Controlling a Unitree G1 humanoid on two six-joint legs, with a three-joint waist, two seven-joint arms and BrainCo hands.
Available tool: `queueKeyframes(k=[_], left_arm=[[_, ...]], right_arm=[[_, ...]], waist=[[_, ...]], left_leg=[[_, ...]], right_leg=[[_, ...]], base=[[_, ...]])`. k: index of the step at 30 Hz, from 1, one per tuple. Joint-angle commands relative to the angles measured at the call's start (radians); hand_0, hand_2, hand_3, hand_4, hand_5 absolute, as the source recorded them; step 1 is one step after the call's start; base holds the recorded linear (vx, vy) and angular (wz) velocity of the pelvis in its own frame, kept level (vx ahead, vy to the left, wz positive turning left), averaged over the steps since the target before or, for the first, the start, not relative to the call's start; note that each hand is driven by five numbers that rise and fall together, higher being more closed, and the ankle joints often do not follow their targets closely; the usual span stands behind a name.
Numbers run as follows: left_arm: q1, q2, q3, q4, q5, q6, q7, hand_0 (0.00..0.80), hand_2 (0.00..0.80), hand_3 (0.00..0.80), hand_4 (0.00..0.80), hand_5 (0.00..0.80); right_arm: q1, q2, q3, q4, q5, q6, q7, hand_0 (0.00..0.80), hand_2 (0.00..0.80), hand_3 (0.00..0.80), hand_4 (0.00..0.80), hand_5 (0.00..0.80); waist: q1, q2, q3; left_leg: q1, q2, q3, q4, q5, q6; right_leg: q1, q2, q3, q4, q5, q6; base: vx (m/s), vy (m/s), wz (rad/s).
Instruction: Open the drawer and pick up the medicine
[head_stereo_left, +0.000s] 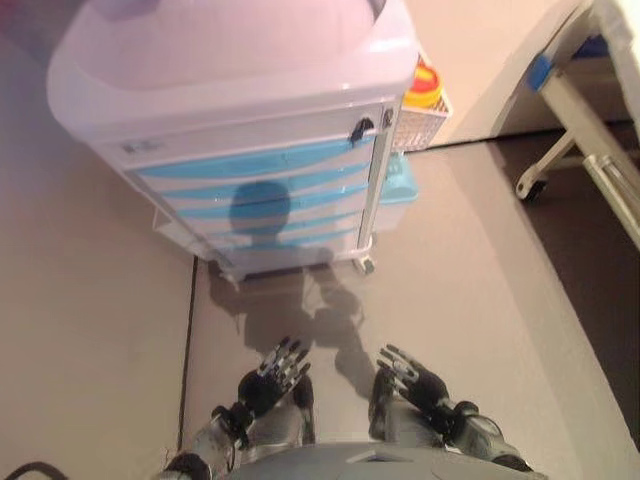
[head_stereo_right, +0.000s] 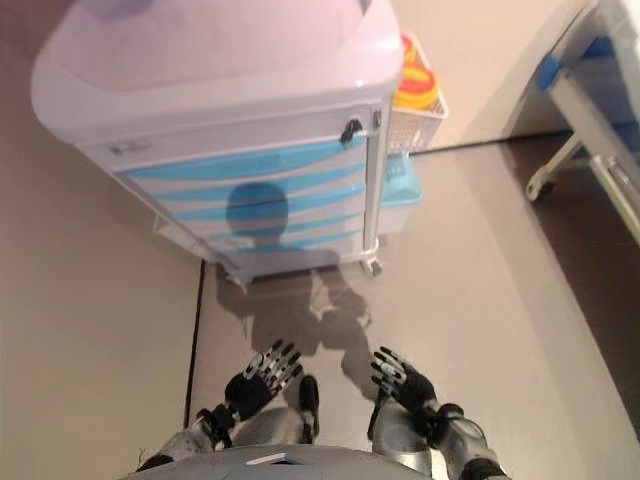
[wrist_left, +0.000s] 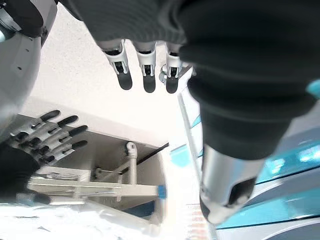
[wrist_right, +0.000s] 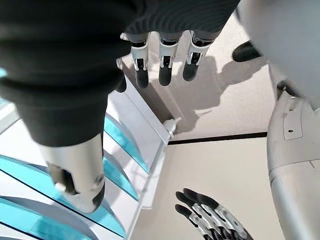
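Note:
A white medical cart (head_stereo_left: 240, 60) stands ahead of me with several blue-fronted drawers (head_stereo_left: 250, 190), all shut. No medicine shows. My left hand (head_stereo_left: 272, 375) hangs low in front of me, fingers straight and open, holding nothing. My right hand (head_stereo_left: 412, 380) hangs beside it, also open and empty. Both hands are well short of the cart. The drawers also show in the right wrist view (wrist_right: 120, 165) and the left wrist view (wrist_left: 280, 170).
A white wire basket (head_stereo_left: 425, 120) with a yellow-and-red container (head_stereo_left: 422, 88) hangs on the cart's right side. A blue bin (head_stereo_left: 400, 180) sits below it. A white bed frame on castors (head_stereo_left: 590, 130) stands at the right.

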Motion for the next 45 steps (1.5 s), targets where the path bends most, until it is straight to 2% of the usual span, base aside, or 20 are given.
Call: queueKeyframes(k=[1, 6, 12, 13, 20, 28, 36, 45], left_arm=[[-0.034, -0.074, 0.02, -0.041, -0.064, -0.016, -0.049, 0.0, 0.0, 0.0, 0.0, 0.0], [-0.069, -0.071, 0.023, -0.08, -0.123, -0.03, -0.074, 0.0, 0.0, 0.0, 0.0, 0.0], [-0.123, -0.063, 0.035, -0.137, -0.262, -0.04, -0.088, 0.0, 0.0, 0.0, 0.0, 0.0], [-0.133, -0.063, 0.04, -0.144, -0.284, -0.041, -0.085, 0.0, 0.0, 0.0, 0.0, 0.0], [-0.235, -0.079, 0.089, -0.155, -0.398, -0.081, -0.112, 0.0, 0.0, 0.0, 0.0, 0.0], [-0.338, -0.074, 0.147, -0.166, -0.503, -0.103, -0.14, 0.0, 0.0, 0.0, 0.0, 0.0], [-0.48, 0.01, 0.228, -0.157, -0.635, -0.067, -0.129, 0.0, 0.0, 0.0, 0.0, 0.0], [-0.6, 0.092, 0.267, -0.113, -0.713, -0.069, -0.081, 0.0, 0.0, 0.0, 0.0, 0.0]], right_arm=[[0.005, 0.005, 0.043, -0.114, 0.009, -0.052, 0.001, 0.0, 0.0, 0.0, 0.0, 0.0], [0.012, -0.008, 0.068, -0.183, 0.032, -0.065, -0.02, 0.0, 0.0, 0.0, 0.0, 0.0], [0.02, -0.022, 0.081, -0.244, 0.024, -0.073, -0.028, 0.0, 0.0, 0.0, 0.0, 0.0], [0.023, -0.022, 0.084, -0.252, 0.025, -0.071, -0.028, 0.0, 0.0, 0.0, 0.0, 0.0], [0.024, -0.026, 0.089, -0.271, 0.033, -0.068, -0.009, 0.0, 0.0, 0.0, 0.0, 0.0], [0.019, -0.047, 0.092, -0.272, 0.034, -0.053, 0.004, 0.0, 0.0, 0.0, 0.0, 0.0], [0.02, -0.063, 0.114, -0.277, 0.043, -0.052, 0.005, 0.0, 0.0, 0.0, 0.0, 0.0], [0.021, -0.08, 0.14, -0.283, 0.059, -0.066, 0.001, 0.0, 0.0, 0.0, 0.0, 0.0]], waist=[[-0.009, 0.0, 0.044], [-0.019, -0.023, 0.1], [-0.043, -0.045, 0.147], [-0.048, -0.053, 0.153], [-0.073, -0.073, 0.185], [-0.101, -0.083, 0.196], [-0.124, -0.1, 0.197], [-0.145, -0.11, 0.198]], left_leg=[[-0.133, -0.024, -0.053, 0.119, -0.064, -0.004], [-0.238, -0.037, -0.041, 0.247, -0.099, 0.011], [-0.342, -0.032, -0.005, 0.358, -0.136, 0.031], [-0.345, -0.036, -0.004, 0.382, -0.166, 0.028], [-0.413, -0.034, 0.02, 0.442, -0.19, 0.046], [-0.442, -0.03, 0.037, 0.48, -0.212, 0.058], [-0.478, -0.007, 0.06, 0.515, -0.234, 0.064], [-0.509, 0.001, 0.073, 0.533, -0.25, 0.071]], right_leg=[[-0.045, 0.006, 0.042, 0.242, -0.183, 0.004], [-0.15, -0.004, 0.071, 0.349, -0.194, -0.003], [-0.271, 0.006, 0.116, 0.429, -0.189, -0.008], [-0.279, 0.005, 0.13, 0.452, -0.215, 0.0], [-0.359, 0.02, 0.176, 0.481, -0.197, 0.01], [-0.391, 0.025, 0.206, 0.485, -0.183, 0.019], [-0.431, 0.027, 0.226, 0.496, -0.169, 0.026], [-0.471, 0.037, 0.241, 0.5, -0.158, 0.028]], base=[[-0.038, 0.034, 0.01], [-0.006, 0.048, -0.05], [0.031, 0.075, -0.16], [0.087, 0.068, -0.3], [0.046, 0.065, -0.14], [0.042, 0.069, -0.08], [0.017, 0.022, -0.04], [0.006, 0.006, -0.02]])
